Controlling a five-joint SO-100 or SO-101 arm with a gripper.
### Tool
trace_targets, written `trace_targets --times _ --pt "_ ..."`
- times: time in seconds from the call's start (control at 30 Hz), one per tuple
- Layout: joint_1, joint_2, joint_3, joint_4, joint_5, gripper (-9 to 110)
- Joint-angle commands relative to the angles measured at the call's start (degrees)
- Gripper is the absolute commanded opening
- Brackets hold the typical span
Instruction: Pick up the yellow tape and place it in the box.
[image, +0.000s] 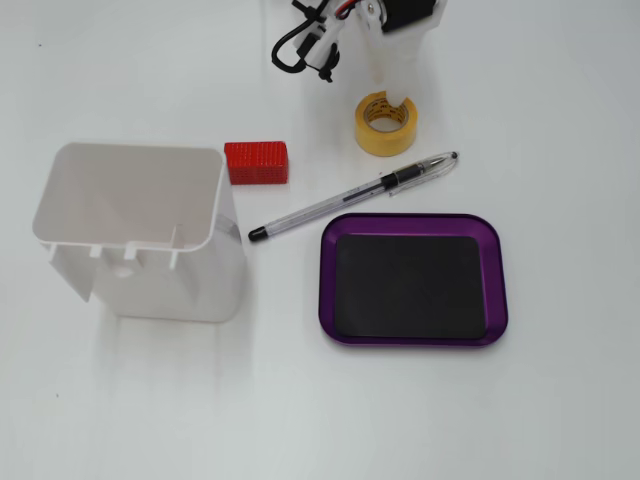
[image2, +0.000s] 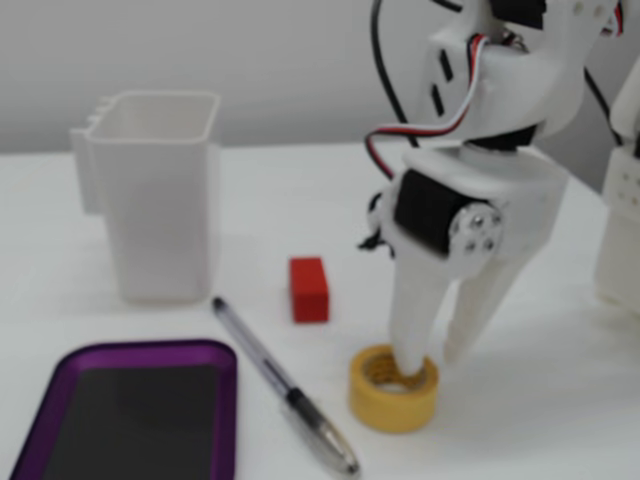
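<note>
The yellow tape (image: 385, 124) lies flat on the white table, above the pen; in the lower fixed view the yellow tape (image2: 393, 388) is at the front centre. My white gripper (image2: 428, 362) comes down from above on it. One finger (image2: 410, 330) reaches into the roll's hole and the other finger (image2: 472, 315) stands just outside its right wall, so the jaws straddle the wall with a gap left. From above, the gripper (image: 398, 98) covers the roll's far edge. The purple box (image: 410, 221) with its black bottom is empty; it also shows in the lower fixed view (image2: 130, 350).
A clear pen (image: 350, 197) lies slanted between the tape and the box. A red block (image: 256, 162) sits left of the tape. A tall white open bin (image: 140, 230) stands at the left. Black cables (image: 300, 45) hang by the arm.
</note>
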Motion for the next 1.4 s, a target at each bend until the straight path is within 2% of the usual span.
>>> trace_targets --times 0.0,0.2,0.43,0.6,0.67,0.73,0.77,1.1,1.37 --pt "0.2 -0.1 -1.8 -1.3 0.4 10" --pt "0.2 -0.2 -1.0 -1.7 0.2 10" --pt "0.3 -0.2 10.0 -11.2 -1.9 10" --pt "0.4 -0.1 12.4 -12.5 -1.8 9" --pt "0.3 0.1 12.4 -12.4 -1.8 6" --pt "0.1 0.6 12.3 -12.0 -1.2 -2" --pt "-0.1 0.8 12.1 -12.0 -1.4 -1" --pt "0.2 6.9 -9.0 -7.6 -1.1 -1" --pt "0.4 0.5 -15.8 -16.3 -1.3 0"
